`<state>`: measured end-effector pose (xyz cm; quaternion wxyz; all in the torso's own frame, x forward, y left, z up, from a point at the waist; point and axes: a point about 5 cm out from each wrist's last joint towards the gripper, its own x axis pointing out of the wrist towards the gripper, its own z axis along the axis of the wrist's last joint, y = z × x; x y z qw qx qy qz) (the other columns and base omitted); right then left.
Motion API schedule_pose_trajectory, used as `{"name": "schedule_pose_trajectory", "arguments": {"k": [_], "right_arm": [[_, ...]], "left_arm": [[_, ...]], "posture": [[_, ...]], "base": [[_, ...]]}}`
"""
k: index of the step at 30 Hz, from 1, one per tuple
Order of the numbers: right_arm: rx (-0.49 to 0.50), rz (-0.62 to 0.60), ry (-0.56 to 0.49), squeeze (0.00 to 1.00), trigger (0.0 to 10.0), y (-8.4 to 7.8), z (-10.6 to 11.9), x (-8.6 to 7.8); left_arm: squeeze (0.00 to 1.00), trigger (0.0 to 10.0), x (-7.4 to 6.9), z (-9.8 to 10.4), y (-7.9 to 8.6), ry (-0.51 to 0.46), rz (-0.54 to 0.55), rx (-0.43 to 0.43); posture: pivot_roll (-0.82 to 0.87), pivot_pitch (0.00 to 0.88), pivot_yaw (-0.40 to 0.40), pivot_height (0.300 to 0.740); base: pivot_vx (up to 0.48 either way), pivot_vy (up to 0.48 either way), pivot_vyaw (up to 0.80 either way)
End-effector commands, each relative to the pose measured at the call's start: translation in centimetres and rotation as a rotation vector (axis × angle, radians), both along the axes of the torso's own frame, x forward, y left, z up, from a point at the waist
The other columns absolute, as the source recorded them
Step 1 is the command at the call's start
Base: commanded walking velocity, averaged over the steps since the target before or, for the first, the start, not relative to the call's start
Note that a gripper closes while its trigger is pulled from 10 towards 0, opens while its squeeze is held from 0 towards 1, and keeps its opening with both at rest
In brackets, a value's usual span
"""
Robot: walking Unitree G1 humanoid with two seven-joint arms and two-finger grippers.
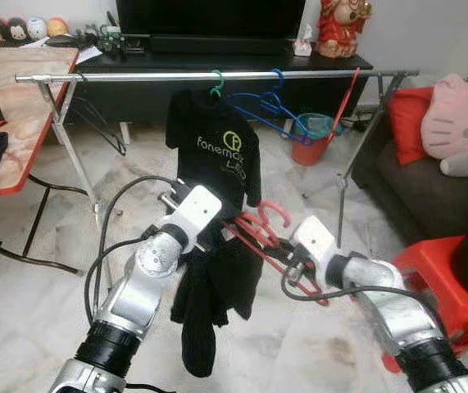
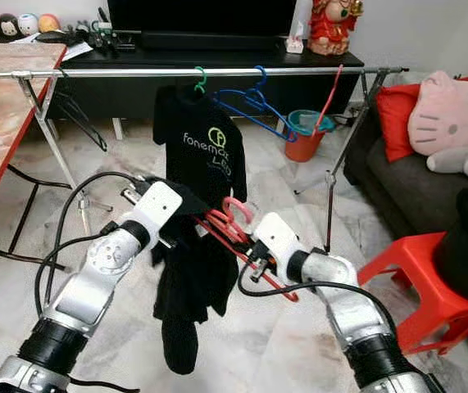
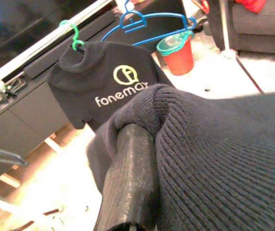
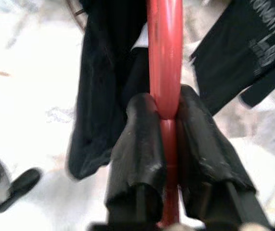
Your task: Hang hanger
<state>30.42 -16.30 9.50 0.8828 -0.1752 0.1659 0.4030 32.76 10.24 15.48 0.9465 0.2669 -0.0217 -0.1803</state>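
My right tool is clamped on the red hanger, both fingers pinching its bar so it cannot swing. The hanger sits below and in front of the silver rail, its hook turned up toward it. My left tool is buried in the dark knit garment hanging from it, apparently bunching the cloth to steady the load; I cannot tell how far its fingers are spread. On the rail, a black printed shirt and blue hangers already hang, so I judge free rail beside them is my target.
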Motion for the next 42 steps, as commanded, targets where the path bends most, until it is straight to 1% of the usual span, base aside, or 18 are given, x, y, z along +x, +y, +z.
{"name": "schedule_pose_trajectory", "arguments": {"k": [1, 11, 15, 18, 19, 20, 21, 22, 23, 24, 25, 27, 28, 29, 31, 38, 41, 42], "right_arm": [[-0.035, 0.023, 0.037, 0.0, 0.0, -0.7, -0.5, -0.7], [0.053, 0.271, 0.146, 0.0, 0.0, -2.1, 0.5, -4.8], [0.116, 0.283, 0.143, 0.0, 0.0, -2.1, 1.3, -5.2], [0.164, 0.212, 0.09, 0.0, 0.0, -2.3, 1.8, -4.6], [0.168, 0.191, 0.072, 0.0, 0.0, -2.3, 1.8, -4.4], [0.17, 0.178, 0.059, 0.0, 0.0, -2.4, 1.8, -4.3], [0.216, 0.047, 0.029, 0.0, 0.0, -2.9, 1.6, -3.2], [0.23, 0.014, 0.027, 0.0, 0.0, -3.0, 1.6, -3.1], [0.239, -0.036, -0.002, 0.0, 1.7, -3.3, 1.6, -2.8], [0.242, -0.059, -0.022, 0.0, 1.7, -3.4, 1.6, -2.7], [0.3, -0.228, -0.045, 0.0, 10.0, -4.1, 1.1, -1.7], [0.309, -0.298, -0.057, 0.0, 10.0, -4.4, 0.8, -1.4], [0.319, -0.471, -0.083, 0.0, 10.0, -5.4, -0.1, -0.8], [0.319, -0.471, -0.083, 0.0, 10.0, -5.4, -0.1, -0.8], [0.31, -0.793, -0.005, 0.0, 10.0, -7.0, -3.8, -1.1], [0.21, -1.065, 0.18, 0.0, 10.0, -7.3, -10.0, -3.9], [0.195, -1.145, 0.289, 0.0, 10.0, -7.2, -12.3, -5.8], [0.142, -1.156, 0.364, 0.0, 10.0, -6.9, -13.9, -7.5]], "left_arm": [[0.0, 0.0, 0.4, 1.3, 0.2, -0.038, 0.039, -0.024], [0.0, 0.0, 2.0, -0.3, 3.4, 0.044, 0.26, 0.001], [0.0, 0.0, 2.3, -1.5, 5.5, 0.095, 0.355, -0.005], [0.0, 0.0, 2.3, -2.6, 6.9, 0.14, 0.396, -0.092], [0.0, 1.1, 2.3, -2.8, 7.2, 0.145, 0.411, -0.121], [0.0, 1.1, 2.2, -2.8, 7.4, 0.148, 0.421, -0.14], [0.0, 9.7, 2.1, -3.2, 8.4, 0.15, 0.453, -0.186], [0.0, 9.7, 2.1, -3.3, 8.7, 0.15, 0.461, -0.196], [0.0, 10.0, 2.0, -3.5, 9.1, 0.149, 0.468, -0.233], [0.0, 10.0, 2.0, -3.6, 9.3, 0.147, 0.472, -0.257], [0.0, 10.0, 1.6, -4.3, 10.0, 0.142, 0.457, -0.312], [0.0, 10.0, 1.4, -4.7, 10.1, 0.149, 0.446, -0.322], [0.0, 10.0, 0.8, -6.0, 10.5, 0.186, 0.439, -0.339], [0.0, 10.0, 0.8, -6.0, 10.5, 0.186, 0.439, -0.339], [0.0, 10.0, -0.5, -9.2, 10.9, 0.297, 0.45, -0.338], [0.0, 10.0, -2.4, -13.1, 11.0, 0.456, 0.457, -0.334], [0.0, 10.0, -3.2, -14.4, 10.9, 0.517, 0.445, -0.331], [0.0, 10.0, -4.0, -15.3, 10.9, 0.558, 0.451, -0.318]], "posture": [[-0.12, 0.0, -0.098, 0.74], [-0.14, 0.0, -0.085, 0.74], [-0.14, 0.0, -0.083, 0.74], [-0.14, 0.0, -0.075, 0.74], [-0.14, 0.0, -0.071, 0.74], [-0.14, 0.0, -0.071, 0.74], [-0.14, 0.0, -0.061, 0.74], [-0.14, 0.0, -0.061, 0.74], [-0.14, 0.0, -0.056, 0.74], [-0.14, 0.0, -0.054, 0.74], [-0.14, 0.0, -0.05, 0.74], [-0.14, 0.0, -0.044, 0.74], [-0.14, 0.0, -0.036, 0.74], [-0.14, 0.0, -0.036, 0.74], [-0.15, 0.0, -0.022, 0.74], [-0.16, 0.0, 0.001, 0.74], [-0.15, 0.0, 0.007, 0.74], [-0.15, 0.0, 0.008, 0.74]], "base": [[0.0, 0.0, 0.0], [0.0, 0.0, 0.0], [0.0, 0.0, 0.0], [0.0, 0.0, 0.0], [0.0, 0.0, 0.0], [0.0, 0.0, 0.0], [0.0, 0.0, 0.0], [0.0, 0.0, 0.0], [0.0, 0.0, 0.0], [0.0, 0.0, 0.0], [0.0, 0.0, 0.0], [0.0, 0.0, 0.0], [0.0, 0.0, 0.0], [0.0, 0.0, 0.0], [0.0, 0.0, 0.0], [0.0, 0.0, 0.0], [0.0, 0.0, 0.0], [0.0, 0.0, 0.0]]}}
